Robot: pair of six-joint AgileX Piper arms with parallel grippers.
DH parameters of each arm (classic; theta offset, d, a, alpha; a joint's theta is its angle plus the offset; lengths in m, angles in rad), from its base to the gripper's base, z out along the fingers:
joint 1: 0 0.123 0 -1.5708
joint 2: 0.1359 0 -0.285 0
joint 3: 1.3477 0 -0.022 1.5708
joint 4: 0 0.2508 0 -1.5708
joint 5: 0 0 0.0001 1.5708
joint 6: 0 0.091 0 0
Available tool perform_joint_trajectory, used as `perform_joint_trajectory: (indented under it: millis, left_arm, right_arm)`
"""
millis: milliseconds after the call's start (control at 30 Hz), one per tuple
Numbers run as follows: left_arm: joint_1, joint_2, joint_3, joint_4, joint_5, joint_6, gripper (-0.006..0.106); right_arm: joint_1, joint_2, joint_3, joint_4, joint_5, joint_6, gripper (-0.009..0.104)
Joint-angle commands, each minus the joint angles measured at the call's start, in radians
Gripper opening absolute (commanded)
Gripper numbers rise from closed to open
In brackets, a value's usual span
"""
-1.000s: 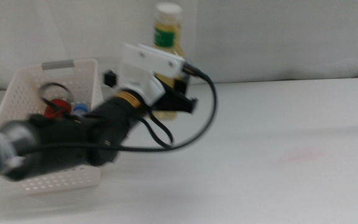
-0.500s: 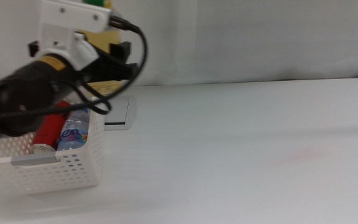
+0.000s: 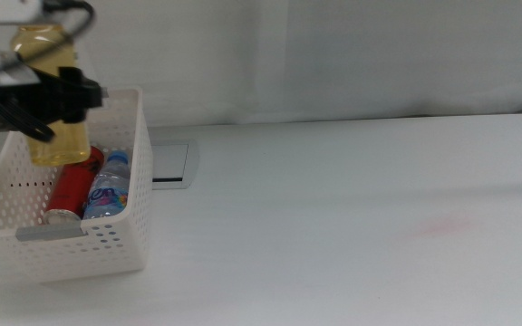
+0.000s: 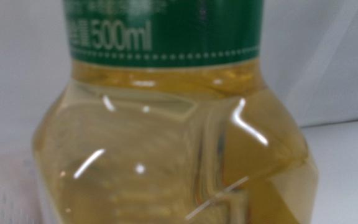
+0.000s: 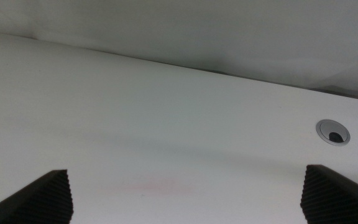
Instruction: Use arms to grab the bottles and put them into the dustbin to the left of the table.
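My left gripper [image 3: 57, 91] is up at the far left, jaws clamped on what it's carrying. My right gripper [image 5: 185, 193] is just as high on the other side, jaws spread wide.

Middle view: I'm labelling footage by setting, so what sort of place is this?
Probably an indoor lab bench: a plain white table against a pale wall, a white basket, and the left gripper holding a yellow-liquid bottle.

Black left end effector [image 3: 62, 91], looping black cable [image 3: 71, 11], dark right jaws
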Motion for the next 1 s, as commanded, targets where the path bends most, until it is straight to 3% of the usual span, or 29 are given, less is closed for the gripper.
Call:
perform_joint_trajectory:
  millis: [0,133,267,367,967]
  left_arm:
    - [0.036,-0.02,-0.068,-0.003,0.06,-0.062,-0.003]
    - [0.069,-0.013,-0.126,0.022,0.175,-0.12,-0.003]
    - [0.072,-0.007,-0.138,0.212,0.228,-0.31,-0.003]
    - [0.072,0.02,-0.138,0.295,0.291,-0.398,-0.003]
    - [0.065,0.295,-0.142,0.291,0.229,-0.42,-0.003]
  right_arm:
    - [-0.006,-0.004,-0.006,0.005,-0.01,-0.002,0.103]
    - [-0.006,-0.004,-0.006,0.005,-0.01,-0.002,0.103]
    - [-0.006,-0.004,-0.006,0.005,-0.01,-0.002,0.103]
    - [-0.006,-0.004,-0.006,0.005,-0.01,-0.002,0.103]
    - [-0.006,-0.004,-0.006,0.005,-0.016,-0.002,0.103]
